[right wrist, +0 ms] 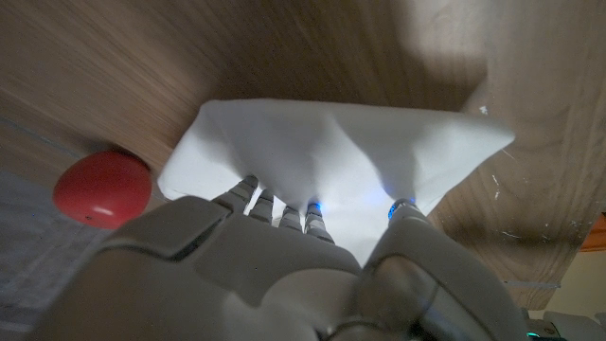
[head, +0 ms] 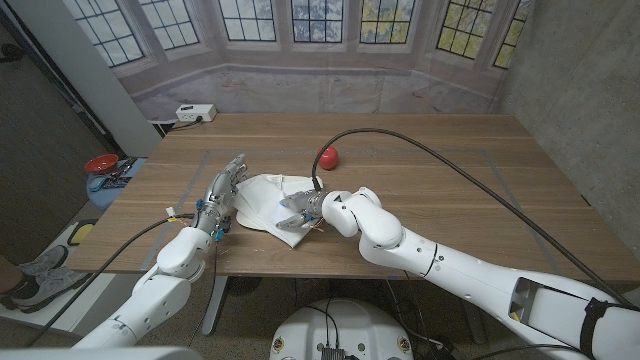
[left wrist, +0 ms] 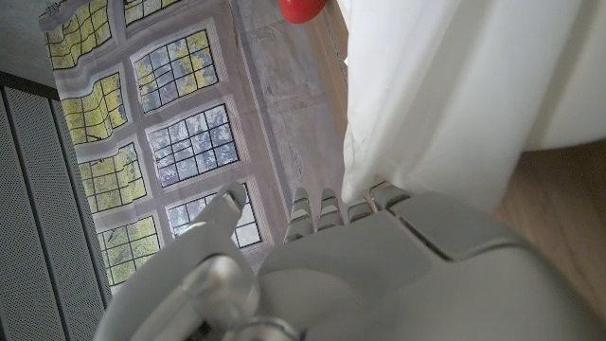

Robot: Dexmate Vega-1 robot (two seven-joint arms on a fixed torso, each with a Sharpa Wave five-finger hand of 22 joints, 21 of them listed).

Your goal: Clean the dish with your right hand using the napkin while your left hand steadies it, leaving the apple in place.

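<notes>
Wooden table (head: 450, 190), bare at the right. White napkin (head: 268, 205) spread near the front edge, draped over what lies beneath; dish itself hidden. Right hand (head: 303, 207) at the napkin's right part, fingers (right wrist: 284, 213) extended against the cloth. Left hand (head: 222, 193) against the napkin's left edge, fingers extended, holding nothing. Red apple (head: 329, 157) farther back, apart from the napkin.

white box (head: 196, 113), red bowl (head: 102, 163), shoes (head: 28, 275)
</notes>
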